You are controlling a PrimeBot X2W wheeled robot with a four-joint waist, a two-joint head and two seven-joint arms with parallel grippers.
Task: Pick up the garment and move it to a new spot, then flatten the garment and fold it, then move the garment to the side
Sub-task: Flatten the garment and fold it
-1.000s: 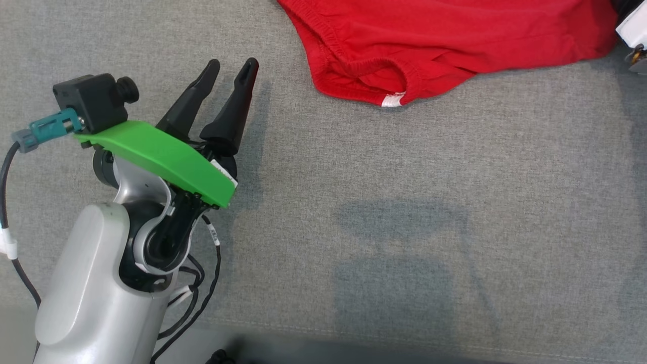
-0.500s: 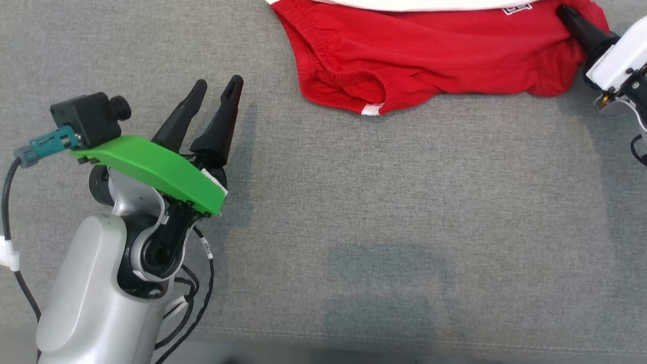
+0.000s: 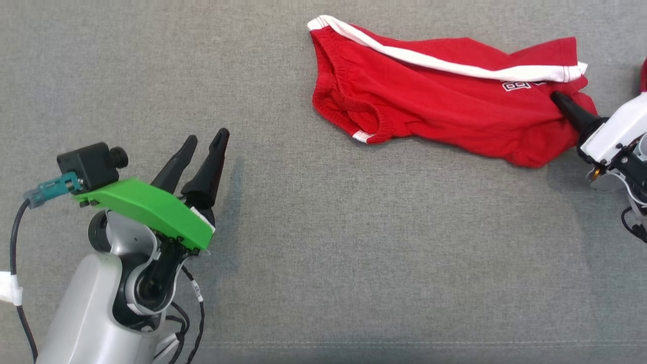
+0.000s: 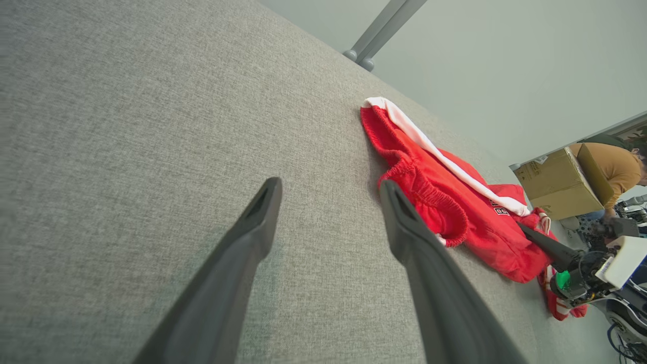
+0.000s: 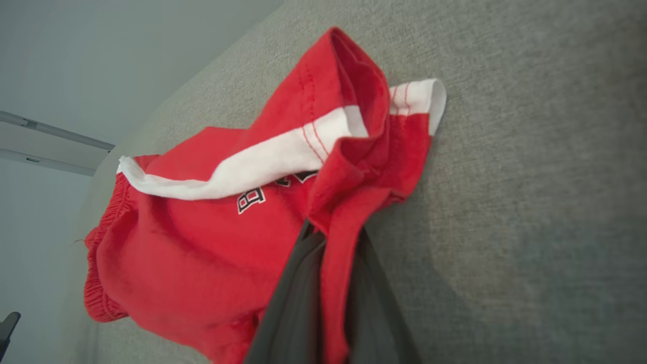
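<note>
The shorts (image 3: 445, 96) look light and limp — likely to sag when lifted. The right gripper (image 3: 558, 99) is clenched on a leg end; the left gripper (image 3: 206, 136) hangs released — the waistband (image 3: 337, 103) suits it.

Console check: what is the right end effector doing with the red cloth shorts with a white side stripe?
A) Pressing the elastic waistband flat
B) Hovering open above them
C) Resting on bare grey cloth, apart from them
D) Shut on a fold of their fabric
D: the right wrist view shows the right end effector closed, with a strip of the red cloth shorts with a white side stripe pinched in it.
</note>
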